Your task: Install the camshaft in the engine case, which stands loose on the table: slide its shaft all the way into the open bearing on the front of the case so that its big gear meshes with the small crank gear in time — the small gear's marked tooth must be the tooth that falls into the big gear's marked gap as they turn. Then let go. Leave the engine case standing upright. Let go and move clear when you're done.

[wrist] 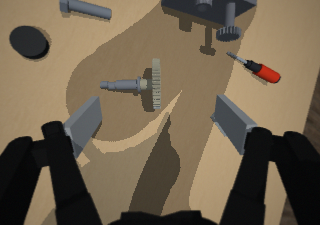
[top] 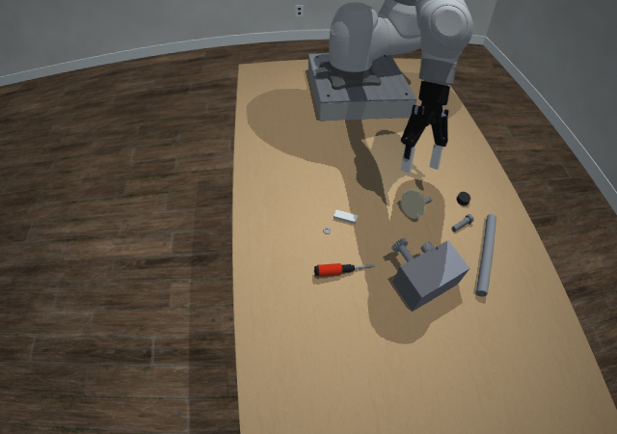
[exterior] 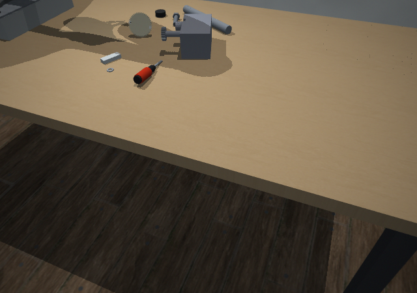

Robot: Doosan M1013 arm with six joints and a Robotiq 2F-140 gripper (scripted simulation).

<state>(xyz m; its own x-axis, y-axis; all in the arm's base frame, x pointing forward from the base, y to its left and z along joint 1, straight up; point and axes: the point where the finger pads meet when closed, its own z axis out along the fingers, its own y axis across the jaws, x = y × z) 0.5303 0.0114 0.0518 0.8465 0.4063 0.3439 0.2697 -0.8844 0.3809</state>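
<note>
The camshaft (top: 415, 203) lies on the table, its big toothed gear standing on edge and its shaft pointing toward the black cap; it also shows in the exterior view (exterior: 139, 24) and in the wrist view (wrist: 139, 84). The grey engine case (top: 431, 273) stands upright nearer the front, with its small crank gear (top: 399, 245) on a shaft sticking out of its front face; the case also shows in the exterior view (exterior: 195, 36) and the wrist view (wrist: 210, 2). My gripper (top: 421, 162) hangs open and empty above the camshaft, fingers apart on either side of it in the wrist view (wrist: 157, 120).
A black cap (top: 463, 198), a bolt (top: 462, 222) and a long grey rod (top: 486, 254) lie right of the camshaft. A red-handled screwdriver (top: 340, 268), a small white block (top: 345, 216) and a washer (top: 327, 230) lie to the left. The arm's base plate (top: 361, 88) is behind.
</note>
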